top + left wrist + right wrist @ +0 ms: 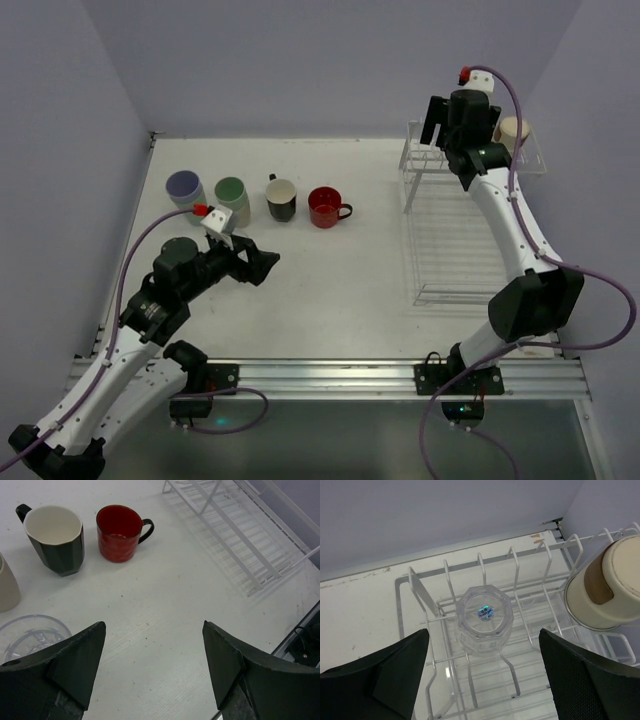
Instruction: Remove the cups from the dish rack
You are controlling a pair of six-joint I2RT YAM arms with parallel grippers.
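Note:
Four cups stand in a row on the table: a lavender tumbler [185,187], a pale green tumbler [231,191], a black mug with cream inside [281,198] [55,538] and a red mug [325,207] [119,533]. A clear glass [29,635] stands by my left finger. My left gripper [262,265] [154,625] hovers open over bare table in front of the mugs. On the upper tier of the dish rack [470,225] [420,592], a clear glass [484,620] sits upside down, with a beige tumbler [514,130] [602,587] to its right. My right gripper [438,122] [483,630] hangs open above the clear glass.
The rack's lower tier [235,535] lies at the table's right side. Lavender walls close off the back and both sides. The table's near edge has a metal rail [330,375] where the arm bases are bolted.

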